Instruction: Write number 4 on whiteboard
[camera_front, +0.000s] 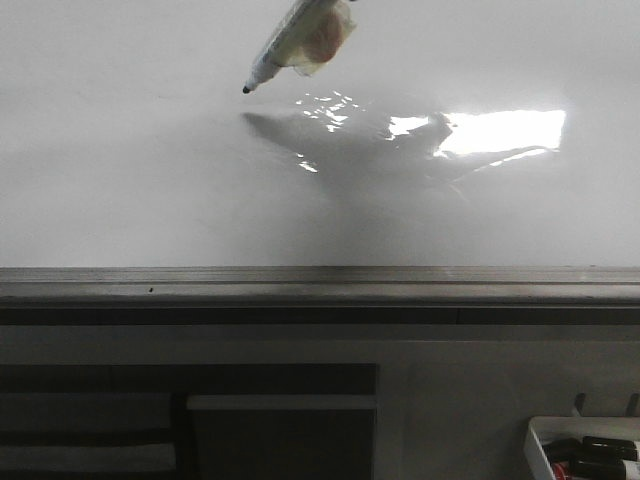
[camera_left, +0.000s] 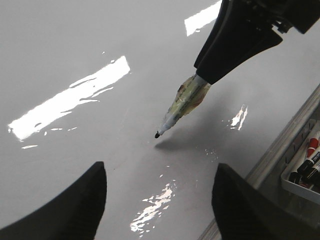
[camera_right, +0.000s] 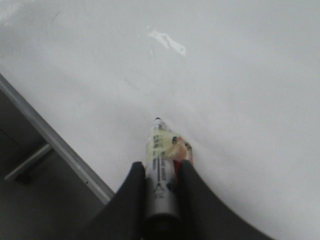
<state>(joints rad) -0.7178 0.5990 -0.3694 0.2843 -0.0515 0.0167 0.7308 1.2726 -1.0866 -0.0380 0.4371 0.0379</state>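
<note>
The whiteboard (camera_front: 120, 180) is big, white and shiny. In the front view it fills the top half of the picture. Bright light bounces off it at about 2 o'clock from the middle. A grey metal rail (camera_front: 320, 285) runs along its lower edge. Below the rail it is dark, with grey panels. At about 4 o'clock, in the corner, a white tray (camera_front: 585, 450) holds some markers with black and red on them.

No number 4 shows on the board in any view. The board looks blank.

The right hand (camera_right: 161, 192) is pinching a marker (camera_right: 161, 165). Its two dark fingers (camera_right: 131, 200) press on both sides of the marker's body. Yellowish tape (camera_right: 172, 147) is wrapped around the marker near its front. The black tip (camera_left: 157, 134) points down at the board. The marker's shadow lies just beside the tip. I cannot tell if the tip touches the board or sits just above it.

In the front view the marker comes in from 12 o'clock, and its tip points toward 7 o'clock.

The left hand (camera_left: 160, 200) is spread wide, with nothing between its fingers. It hangs over the board, near the marker tip but apart from it.
</note>
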